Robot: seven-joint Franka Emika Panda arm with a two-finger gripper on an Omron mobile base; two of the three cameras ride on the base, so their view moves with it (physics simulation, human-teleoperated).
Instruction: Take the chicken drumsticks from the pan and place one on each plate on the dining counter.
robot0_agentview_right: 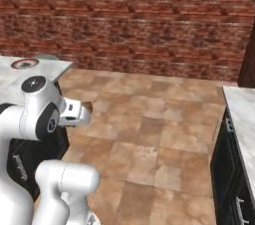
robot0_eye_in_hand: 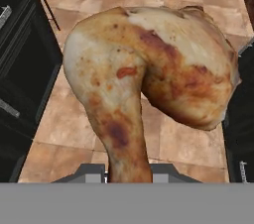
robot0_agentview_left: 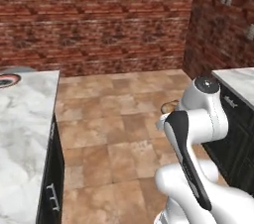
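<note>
The marble surface (robot0_agentview_left: 25,134) stood at the left, with the red-rimmed plate (robot0_agentview_left: 7,80) at its far end. Between it and another marble-topped cabinet (robot0_agentview_left: 237,83) lay the tiled floor (robot0_agentview_left: 119,134). The drumstick (robot0_eye_in_hand: 144,79) hung above that floor, its bone end clamped in the gripper (robot0_eye_in_hand: 128,172), well apart from the plate.

Red brick walls (robot0_agentview_left: 99,20) meeting at far corner. Tan tiled floor (robot0_agentview_left: 119,134) underfoot. Dark cabinet fronts (robot0_agentview_right: 226,179) flanking both sides.
</note>
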